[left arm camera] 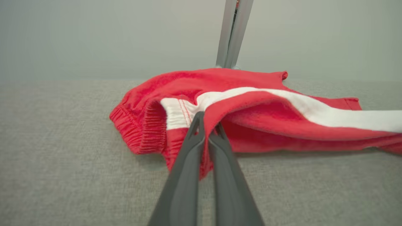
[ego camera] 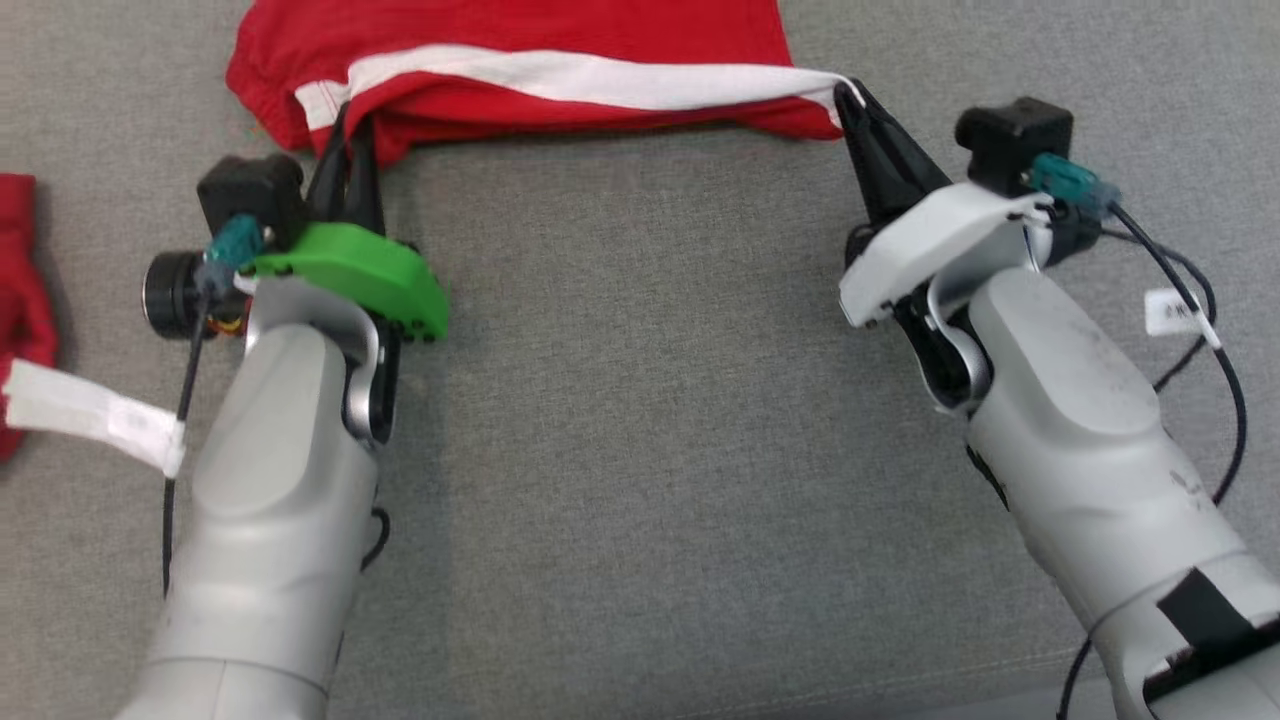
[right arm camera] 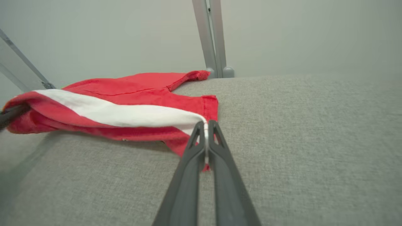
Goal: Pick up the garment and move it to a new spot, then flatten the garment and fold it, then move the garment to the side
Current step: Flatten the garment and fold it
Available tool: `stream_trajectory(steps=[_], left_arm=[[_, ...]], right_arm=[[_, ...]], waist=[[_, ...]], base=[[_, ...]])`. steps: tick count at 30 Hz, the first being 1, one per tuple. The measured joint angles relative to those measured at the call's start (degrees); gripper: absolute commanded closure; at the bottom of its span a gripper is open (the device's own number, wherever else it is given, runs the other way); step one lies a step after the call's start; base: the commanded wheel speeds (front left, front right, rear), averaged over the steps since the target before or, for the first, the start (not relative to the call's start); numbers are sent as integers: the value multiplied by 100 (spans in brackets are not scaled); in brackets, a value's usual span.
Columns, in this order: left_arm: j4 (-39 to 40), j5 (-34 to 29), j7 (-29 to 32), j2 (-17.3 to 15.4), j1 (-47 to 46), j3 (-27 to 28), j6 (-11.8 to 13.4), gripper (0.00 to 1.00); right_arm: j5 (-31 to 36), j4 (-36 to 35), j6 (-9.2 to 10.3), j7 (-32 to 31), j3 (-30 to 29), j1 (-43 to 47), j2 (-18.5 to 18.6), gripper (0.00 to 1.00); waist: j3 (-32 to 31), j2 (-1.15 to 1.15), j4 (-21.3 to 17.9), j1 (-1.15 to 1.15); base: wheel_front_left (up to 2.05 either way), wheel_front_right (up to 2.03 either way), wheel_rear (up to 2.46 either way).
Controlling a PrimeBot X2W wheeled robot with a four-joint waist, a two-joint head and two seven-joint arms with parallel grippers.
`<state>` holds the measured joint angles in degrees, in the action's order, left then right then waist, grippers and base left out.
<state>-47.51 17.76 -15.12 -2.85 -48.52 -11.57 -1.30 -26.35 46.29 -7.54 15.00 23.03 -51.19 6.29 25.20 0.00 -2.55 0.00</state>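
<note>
One other red cloth (ego camera: 20, 290) lies at the left edge of the grey fabric surface (ego camera: 640, 420), whose near middle is bare. The red garment (ego camera: 520, 40) lies near the far edge. The left gripper (ego camera: 352, 125) is clamped on its waistband end, the right gripper (ego camera: 852, 98) on the hem corner, white stripe (ego camera: 600, 80) stretched between.

This looks like a robotics lab or test cell rather than a home. The tabletop (ego camera: 640, 450) is covered in plain grey woven cloth. Behind it stands a bare pale wall (left arm camera: 94, 37), with a grey metal frame post (right arm camera: 210, 37) at the far edge. The robot's arms (ego camera: 270, 500) carry exposed cables (ego camera: 1238, 400), paper tags (ego camera: 90, 415) and bolted-on wrist cameras (ego camera: 250, 195).
</note>
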Motion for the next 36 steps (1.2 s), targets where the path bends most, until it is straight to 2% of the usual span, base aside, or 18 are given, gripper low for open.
stream_trajectory(steps=[4,10,17,23,26,30,36], left_arm=[[1096,-231,0,4,1111,-9,-46,100],[2698,-711,0,8,2698,-248,31,100],[4030,-964,0,-14,4194,-449,132,100],[4896,-998,221,-79,5056,-597,250,100],[5193,-966,470,-97,5227,-692,252,100],[5210,-838,757,-124,5245,-755,178,100],[5049,-743,948,-92,4795,-850,160,100]], right_arm=[[12,-1054,0,4,-325,1150,236,100],[324,-2503,1,4,-808,2792,435,100],[722,-3952,1,-21,-1285,4560,341,100],[992,-5248,1,-566,-1655,5714,151,100],[1060,-5651,1,-843,-1780,5935,172,100],[1074,-5738,1,-1068,-1892,5854,361,100],[898,-5181,1,-1299,-1756,4518,966,100]], waist=[[-170,0,53,0],[-532,0,151,0],[-1015,0,278,0],[-1370,0,328,0],[-1447,0,330,-1],[-1380,0,332,-1],[-1043,0,415,-1]], base=[[0,0,0],[0,0,0],[0,0,0],[0,0,0],[0,0,0],[0,0,0],[0,0,0]])
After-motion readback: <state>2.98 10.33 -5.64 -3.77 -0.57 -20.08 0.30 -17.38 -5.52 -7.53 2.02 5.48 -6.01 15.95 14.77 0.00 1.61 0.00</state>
